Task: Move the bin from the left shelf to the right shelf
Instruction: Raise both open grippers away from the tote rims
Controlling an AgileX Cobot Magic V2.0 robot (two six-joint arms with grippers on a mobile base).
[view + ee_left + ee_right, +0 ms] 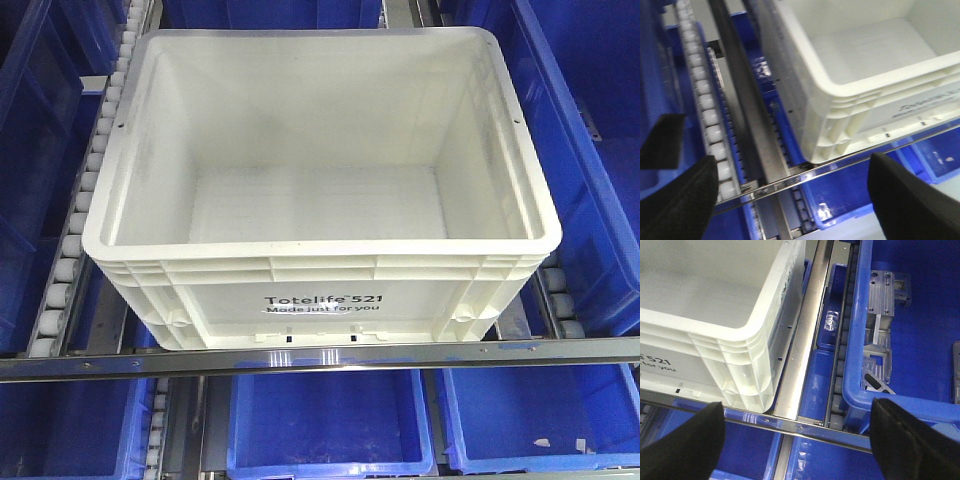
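Black print on the near wall of the white bin (322,190) reads "Totelife 521" with "Made just for you" beneath it; in the right wrist view only "E 521" and "for you" show, and in the left wrist view the lettering is too blurred to read. The bin is empty and sits squarely on a flow-rack lane, its ribbed rim and near wall just behind a shiny metal front rail (320,357) that crosses the rack. A track of white rollers (82,200) runs along its left side, and another roller track (556,290) edges its right. Blue bins (330,420) fill the level below and flank the white one on both sides. The blue bin on the right (900,325) holds machined aluminium parts (882,300).

The left gripper (790,200) hovers in front of the rail off the bin's near left corner, its black fingers (677,200) spread wide with nothing between them. The right gripper (795,445) hangs likewise off the near right corner, its dark fingers (912,440) wide apart and holding nothing. Neither touches the bin.
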